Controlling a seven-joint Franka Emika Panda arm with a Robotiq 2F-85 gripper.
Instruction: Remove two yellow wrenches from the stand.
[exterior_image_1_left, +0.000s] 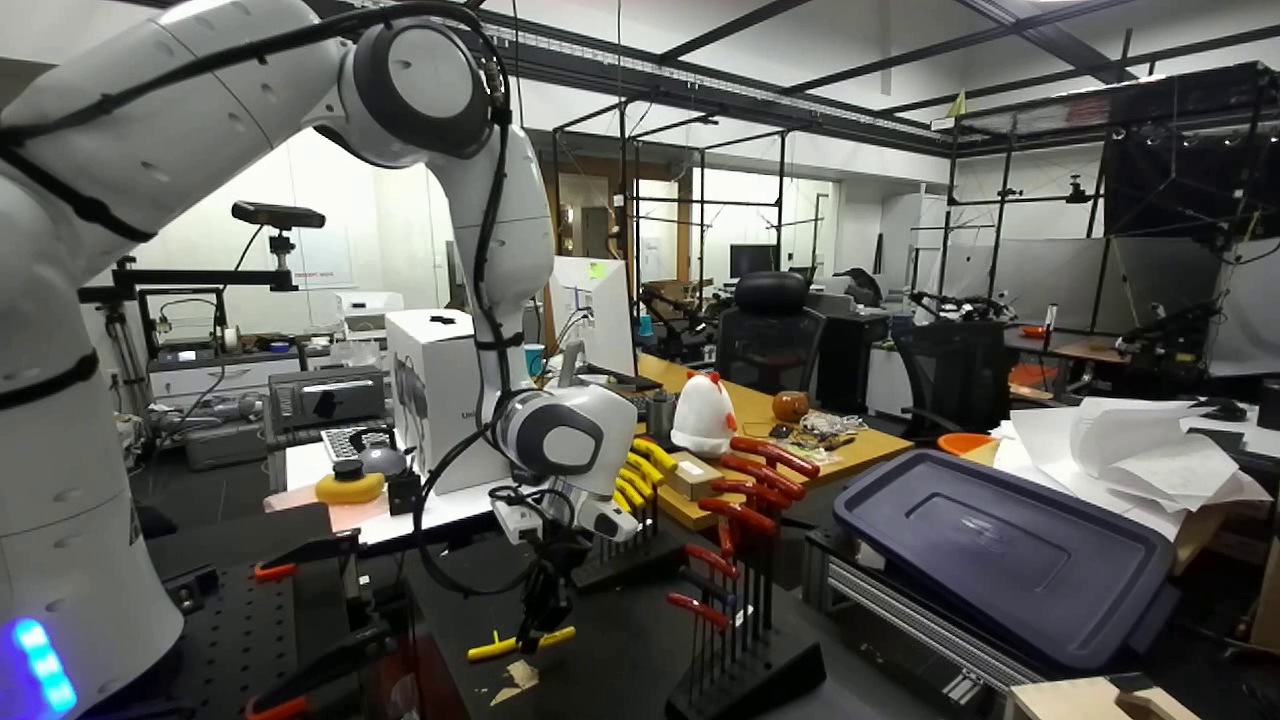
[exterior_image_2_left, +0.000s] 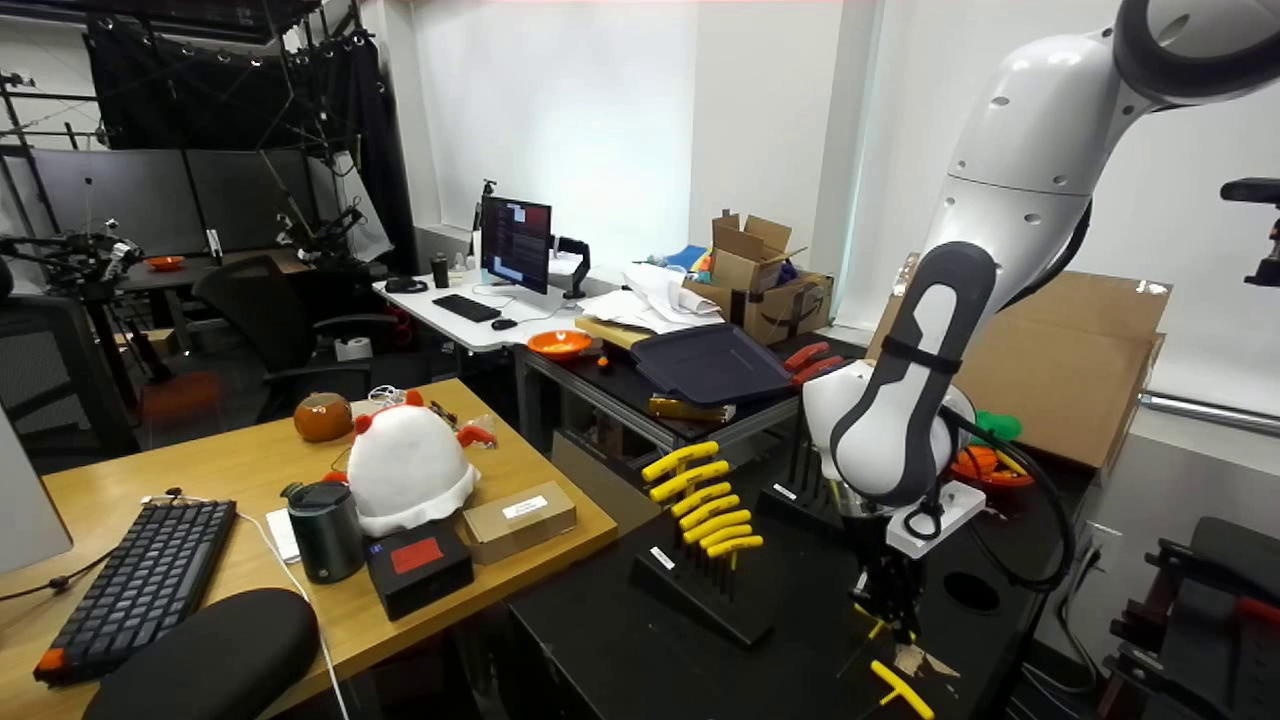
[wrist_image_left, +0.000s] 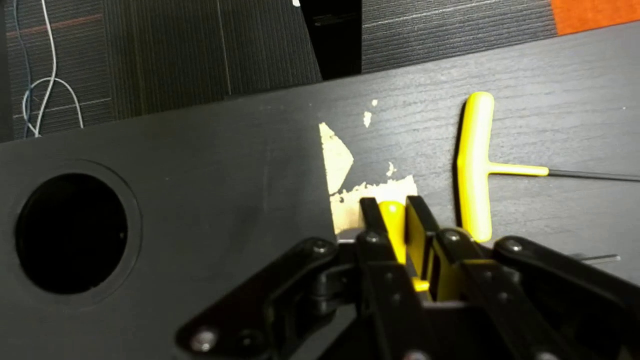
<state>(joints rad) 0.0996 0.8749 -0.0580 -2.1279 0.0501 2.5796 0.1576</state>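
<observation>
While tool (wrist_image_left: 391, 206) grips 1 yellow wrench (wrist_image_left: 394, 227), 1 loose wrench (wrist_image_left: 476, 165), 1 stand (exterior_image_2_left: 690, 595) holding others (exterior_image_2_left: 690, 480)

The white arm (exterior_image_1_left: 520, 240) has dark-ringed joints (exterior_image_1_left: 420, 85), black cable (exterior_image_1_left: 490, 205), blue lights (exterior_image_1_left: 44, 663) and a black, screw-dotted hand (wrist_image_left: 393, 215).

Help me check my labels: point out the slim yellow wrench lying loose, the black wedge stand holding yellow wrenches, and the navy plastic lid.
Loose yellow wrench (wrist_image_left: 475, 167), in the wrist view: handle's middle.
Black wedge stand (exterior_image_2_left: 705, 605), in an exterior view: its base.
Navy plastic lid (exterior_image_1_left: 1000, 550), in an exterior view: central panel.
</observation>
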